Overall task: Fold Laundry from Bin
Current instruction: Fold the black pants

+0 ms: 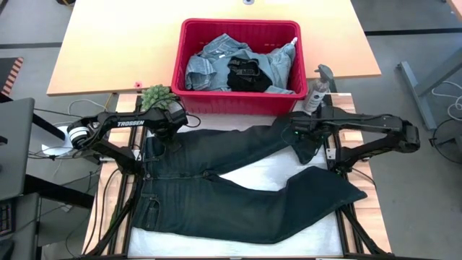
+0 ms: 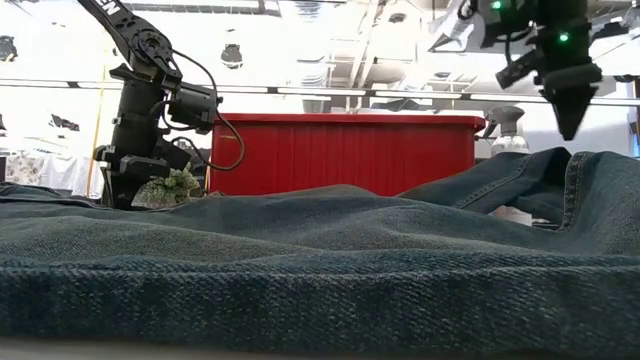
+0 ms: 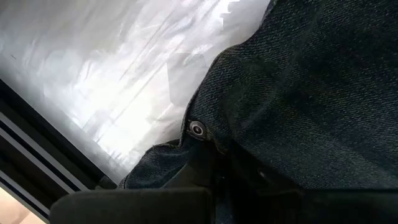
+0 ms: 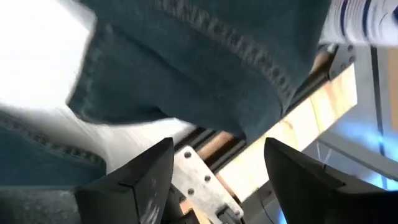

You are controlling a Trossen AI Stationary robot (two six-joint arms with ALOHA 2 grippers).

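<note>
Dark blue jeans lie spread on the white sheet, waist toward the table's left and both legs running right. My left gripper points down at the waist's far corner, shut on the denim. My right gripper hangs open above the far leg's end, clear of the cloth, as the low view shows. The red bin stands behind the sheet with light blue denim and a black garment inside. My left gripper comes from above, pointing down, at the jeans' waist corner beside a metal rivet. A bunched fold of denim runs in under the gripper, whose own body hides the fingertips. Most of the rest of the jeans lies flat on the sheet, but the far leg's end is bunched and raised.
A small green plant sits just behind my left gripper. A spray bottle stands at the bin's right near corner, close to my right arm. The table's wood and metal frame runs along the right edge under the leg end.
</note>
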